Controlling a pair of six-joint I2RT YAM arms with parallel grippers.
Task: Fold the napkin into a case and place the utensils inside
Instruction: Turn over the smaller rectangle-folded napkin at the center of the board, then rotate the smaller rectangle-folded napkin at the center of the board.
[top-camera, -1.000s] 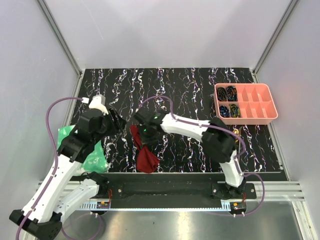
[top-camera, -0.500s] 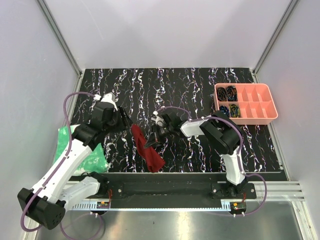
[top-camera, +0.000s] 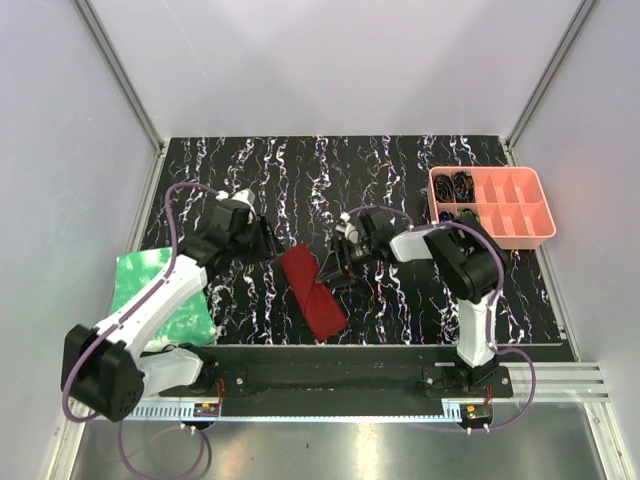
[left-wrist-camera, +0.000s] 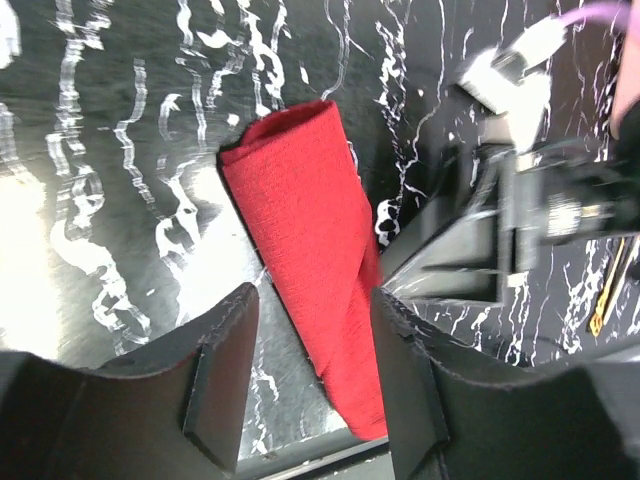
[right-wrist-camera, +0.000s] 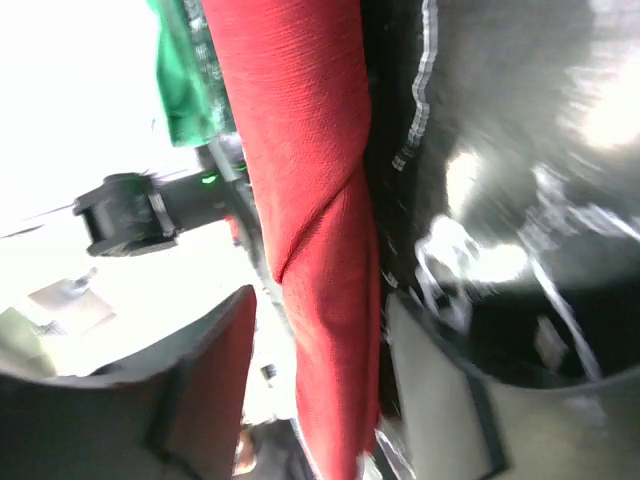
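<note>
The dark red napkin (top-camera: 312, 292) lies on the black marbled table as a narrow folded strip, running from upper left to lower right. My left gripper (top-camera: 267, 241) hovers just left of its far end. In the left wrist view its jaws (left-wrist-camera: 310, 345) stand open astride the strip (left-wrist-camera: 310, 250) without touching it. My right gripper (top-camera: 336, 268) sits at the strip's right edge, open. In the right wrist view the cloth (right-wrist-camera: 315, 190) runs between its spread fingers (right-wrist-camera: 210, 385). Thin gold utensils show at the far right, apart from the cloth.
A bright green crinkled sheet (top-camera: 165, 296) lies at the table's left edge under the left arm. A pink compartment tray (top-camera: 500, 241) with dark coiled items stands at the back right. The black front rail runs just below the strip's near end.
My right gripper has opened and let go of the napkin, which has shifted right and settled as a flat strip. My left gripper has moved right, up to the strip.
</note>
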